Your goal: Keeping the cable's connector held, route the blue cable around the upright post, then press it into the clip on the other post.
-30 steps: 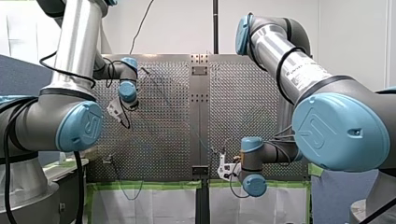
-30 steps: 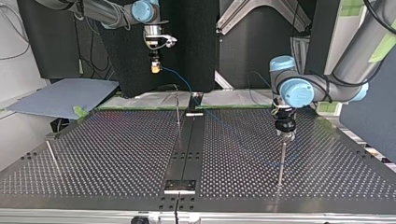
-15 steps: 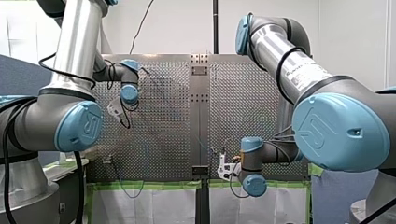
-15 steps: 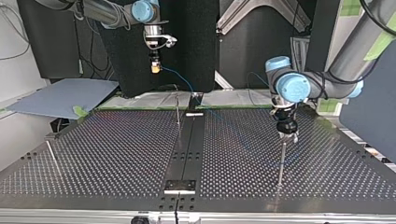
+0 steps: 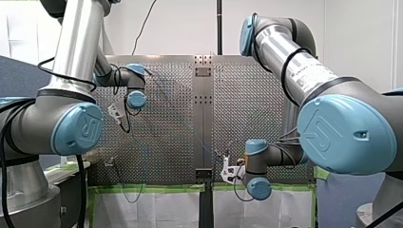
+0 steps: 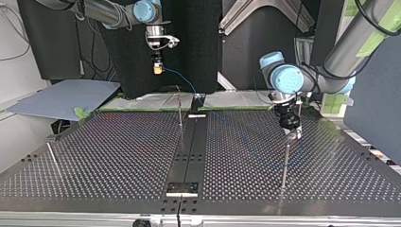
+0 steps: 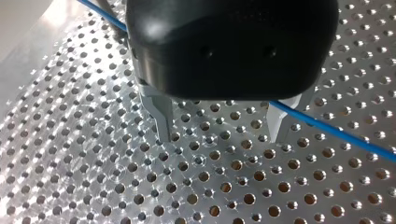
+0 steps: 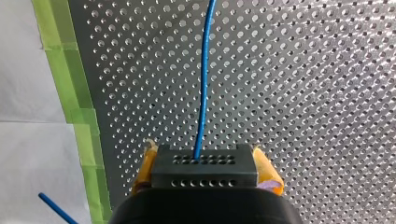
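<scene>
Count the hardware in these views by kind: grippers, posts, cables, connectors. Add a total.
Grippers: 2 (left gripper, right gripper)
Upright posts: 3
Blue cable: 1
Connector: 1
Total: 7

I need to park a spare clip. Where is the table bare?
Bare: the perforated metal table at the top view's left, between the thin edge post and the black centre strip. Crowded: the right half, where the blue cable runs past my left gripper and its upright post.
</scene>
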Available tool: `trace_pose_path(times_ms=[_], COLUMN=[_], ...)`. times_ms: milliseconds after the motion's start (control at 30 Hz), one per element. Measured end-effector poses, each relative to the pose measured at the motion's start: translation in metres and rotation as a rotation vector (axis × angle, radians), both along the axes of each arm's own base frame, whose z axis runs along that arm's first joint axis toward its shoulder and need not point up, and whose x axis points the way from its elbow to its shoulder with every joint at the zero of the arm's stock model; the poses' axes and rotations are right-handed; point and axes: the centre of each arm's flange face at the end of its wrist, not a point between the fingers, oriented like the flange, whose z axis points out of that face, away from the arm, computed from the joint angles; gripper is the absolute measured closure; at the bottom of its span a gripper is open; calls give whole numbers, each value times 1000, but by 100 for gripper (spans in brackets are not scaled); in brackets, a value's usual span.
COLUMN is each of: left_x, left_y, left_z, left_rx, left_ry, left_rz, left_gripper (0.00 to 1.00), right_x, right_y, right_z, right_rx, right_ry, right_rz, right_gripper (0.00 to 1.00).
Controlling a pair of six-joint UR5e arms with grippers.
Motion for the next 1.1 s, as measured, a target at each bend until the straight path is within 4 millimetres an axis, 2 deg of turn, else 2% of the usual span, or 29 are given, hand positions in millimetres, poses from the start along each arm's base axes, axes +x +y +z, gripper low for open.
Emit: trace_pose_path(times_ms=[333, 667, 1100], left_x=[-12, -32, -35], left_y=[-10, -17, -23], left_z=[-3, -25, -28], left_rx=[96, 189, 242], left_ry=[48, 77, 73], left_rz=[69, 71, 61], left_gripper=[0, 0, 0], right_x=[0, 0, 0], right_y=[0, 0, 0], right_z=[0, 0, 0], right_rx=[1, 0, 2], right_ry=[1, 0, 1], right_rz=[1, 2, 2], right_gripper=[100, 100, 100])
